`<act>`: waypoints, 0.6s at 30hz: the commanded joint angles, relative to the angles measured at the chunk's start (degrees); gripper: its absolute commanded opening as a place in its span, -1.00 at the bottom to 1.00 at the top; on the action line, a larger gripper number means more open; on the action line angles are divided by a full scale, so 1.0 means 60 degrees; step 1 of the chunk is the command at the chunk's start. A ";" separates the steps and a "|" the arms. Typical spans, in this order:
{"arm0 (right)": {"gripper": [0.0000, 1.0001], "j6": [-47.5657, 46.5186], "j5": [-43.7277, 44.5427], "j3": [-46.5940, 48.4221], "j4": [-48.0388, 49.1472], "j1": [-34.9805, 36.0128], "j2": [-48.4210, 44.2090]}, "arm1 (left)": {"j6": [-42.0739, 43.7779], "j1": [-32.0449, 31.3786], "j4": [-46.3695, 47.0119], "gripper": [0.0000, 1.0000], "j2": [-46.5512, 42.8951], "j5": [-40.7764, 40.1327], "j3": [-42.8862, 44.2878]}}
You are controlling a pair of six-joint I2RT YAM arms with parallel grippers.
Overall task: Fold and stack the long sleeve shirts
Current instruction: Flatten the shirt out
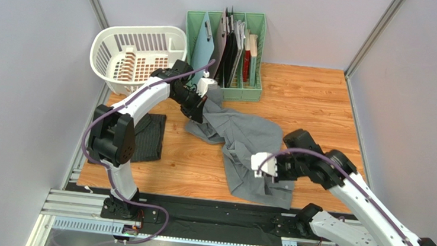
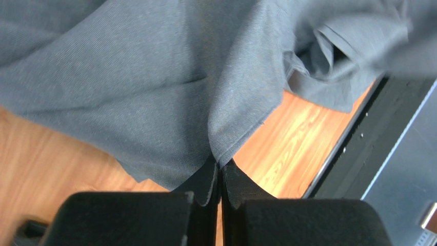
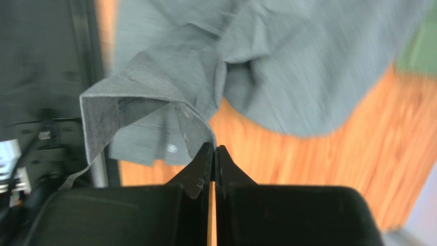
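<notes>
far left, back corner of table (image 1: 318,102): white slatted basket (image 1: 132,50), set against the side wall.

left edge, in front of basket: dark shirt (image 1: 151,138), folded into a flat rough rectangle on the wood. partly hidden behind the left arm's elbow in top view. lies apart from the other shirt.

back centre: green rack (image 1: 252,91) w/ flat boards and folders stood upright in its slots, at the back wall.

just in front of rack: left gripper (image 2: 220,171), arm stretched out from its base. fingers pressed together, pinching a fold of grey shirt (image 1: 249,140). wrist view shows cloth hanging from the tips w/ bare wood under it, so this end is lifted off the table.

centre: grey shirt, unfolded and rumpled, running diagonally from left gripper at the back to the near edge at centre-right. middle and near part drape on the wood. near end sits close to black strip (image 1: 212,216) btwn the arm bases.

centre-right, near part of shirt: right gripper (image 3: 214,154), arm bent in from the right. fingers shut, tips nipping an edge band of the grey shirt beside a small white button (image 3: 172,148). a doubled flap of cloth stands up left of the tips. wrist view blurred, finer detail not readable.
</notes>
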 commanded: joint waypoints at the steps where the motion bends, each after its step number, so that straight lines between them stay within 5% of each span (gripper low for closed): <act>1: -1.00 0.0217 0.1681 0.0833 0.1769 -0.2170 0.0973 | 0.0821 0.0148 -0.0587 -1.00 -0.1171 0.0188 -0.0583; 7: -1.00 0.0540 0.0980 0.2971 0.4215 -0.6465 0.2335 | 0.2682 0.0134 -0.1686 -1.00 -0.2547 -0.0105 -0.1960; 12: -1.00 0.2482 0.1125 0.5693 0.5667 -0.7336 0.5127 | 0.3051 0.0148 -0.2273 -1.00 -0.3004 0.0317 -0.2255; 18: -0.97 0.4172 -0.0773 0.8467 0.6223 -0.7322 0.6453 | 0.2100 0.0134 -0.2362 -1.00 -0.2742 0.1431 -0.1318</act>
